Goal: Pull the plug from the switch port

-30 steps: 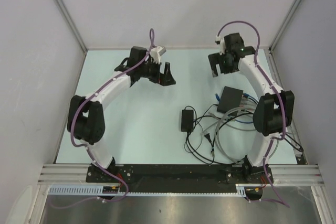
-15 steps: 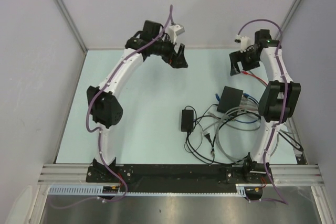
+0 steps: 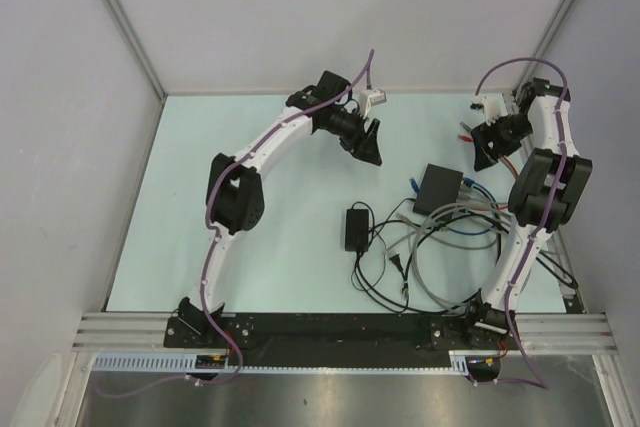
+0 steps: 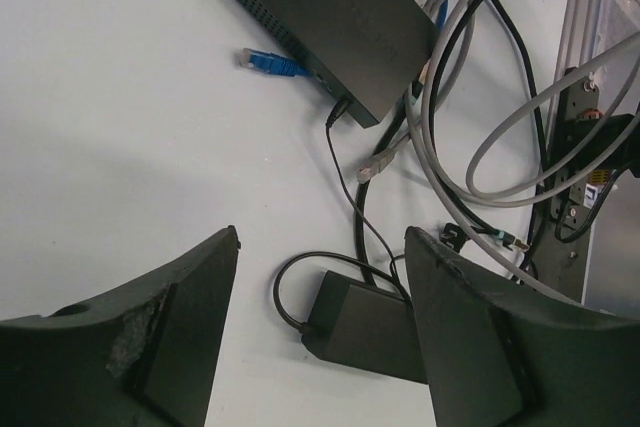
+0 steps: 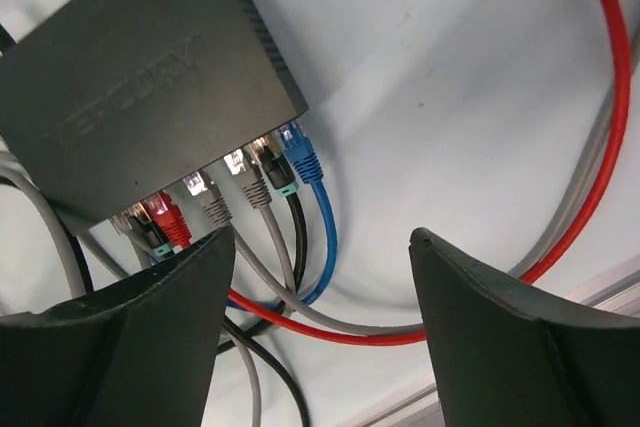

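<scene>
The switch (image 3: pixel 440 187) is a flat black box right of the table's middle, also seen in the right wrist view (image 5: pixel 140 77) and the left wrist view (image 4: pixel 320 17). Its port side holds a row of plugs: a blue plug (image 5: pixel 300 157), a black one (image 5: pixel 272 169), two grey ones (image 5: pixel 245 182) and a red one (image 5: pixel 165 217). My right gripper (image 5: pixel 320 237) is open and empty, above the cables just behind those plugs, at the back right in the top view (image 3: pixel 488 152). My left gripper (image 3: pixel 370 147) is open and empty, above the table left of the switch (image 4: pixel 322 237).
A black power adapter (image 3: pixel 357 228) with a thin cord lies left of the switch, below my left gripper (image 4: pixel 370 327). A loose blue plug (image 4: pixel 268 62) lies by the switch's side. Tangled grey and black cables (image 3: pixel 440 242) spread in front. A red cable (image 5: pixel 600 127) loops by the right rail.
My left arm has swung from the back left toward the middle, nearer the switch. My right gripper has moved right and slightly toward the front, to near the switch's back right corner. Both stay open.
</scene>
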Robot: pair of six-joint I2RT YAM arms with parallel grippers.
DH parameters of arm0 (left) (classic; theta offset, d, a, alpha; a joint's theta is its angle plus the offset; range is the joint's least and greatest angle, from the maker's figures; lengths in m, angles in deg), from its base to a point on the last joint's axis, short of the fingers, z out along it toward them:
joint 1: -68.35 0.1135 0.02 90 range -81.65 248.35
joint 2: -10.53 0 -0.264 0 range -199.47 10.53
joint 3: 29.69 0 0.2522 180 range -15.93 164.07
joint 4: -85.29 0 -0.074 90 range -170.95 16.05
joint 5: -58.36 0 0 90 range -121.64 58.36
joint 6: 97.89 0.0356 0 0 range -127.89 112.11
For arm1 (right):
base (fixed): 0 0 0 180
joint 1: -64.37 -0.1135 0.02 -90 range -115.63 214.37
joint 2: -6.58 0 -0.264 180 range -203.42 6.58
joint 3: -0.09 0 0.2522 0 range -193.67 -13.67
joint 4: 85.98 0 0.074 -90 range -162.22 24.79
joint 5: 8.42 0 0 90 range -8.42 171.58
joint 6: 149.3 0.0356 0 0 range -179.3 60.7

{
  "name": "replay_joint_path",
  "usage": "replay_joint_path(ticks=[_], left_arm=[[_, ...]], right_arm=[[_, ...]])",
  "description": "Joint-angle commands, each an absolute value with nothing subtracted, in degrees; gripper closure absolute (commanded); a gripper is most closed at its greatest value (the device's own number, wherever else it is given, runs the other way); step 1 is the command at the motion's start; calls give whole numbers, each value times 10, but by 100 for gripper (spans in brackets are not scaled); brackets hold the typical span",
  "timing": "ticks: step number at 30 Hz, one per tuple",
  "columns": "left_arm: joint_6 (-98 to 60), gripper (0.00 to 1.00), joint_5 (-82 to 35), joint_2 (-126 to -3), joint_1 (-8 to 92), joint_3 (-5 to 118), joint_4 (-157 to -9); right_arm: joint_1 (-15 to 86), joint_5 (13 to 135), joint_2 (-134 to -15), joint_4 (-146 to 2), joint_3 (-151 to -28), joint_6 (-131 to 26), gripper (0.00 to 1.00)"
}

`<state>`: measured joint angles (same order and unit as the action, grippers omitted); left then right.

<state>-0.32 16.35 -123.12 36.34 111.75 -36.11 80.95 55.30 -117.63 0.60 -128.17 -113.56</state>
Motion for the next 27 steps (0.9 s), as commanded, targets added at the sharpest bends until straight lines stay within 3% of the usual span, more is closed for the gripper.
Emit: replay_joint_path(ticks=[1, 6, 10, 17, 27], left_arm=[[-10, 29, 206, -1252, 368, 1140, -361], [-30, 32, 237, -1257, 366, 1141, -382], [-49, 36, 267, -1268, 360, 1140, -394], [-56, 38, 264, -1286, 336, 1143, -401], [-48, 35, 251, -1292, 328, 1142, -390]], right_arm=[[805, 582, -1181, 24, -1265, -1214, 25], [805, 591, -1205, 52, -1263, -1235, 29], [805, 611, -1221, 81, -1261, -1253, 41], [805, 646, -1186, 43, -1180, -1283, 38], [805, 658, -1192, 28, -1159, -1265, 40]])
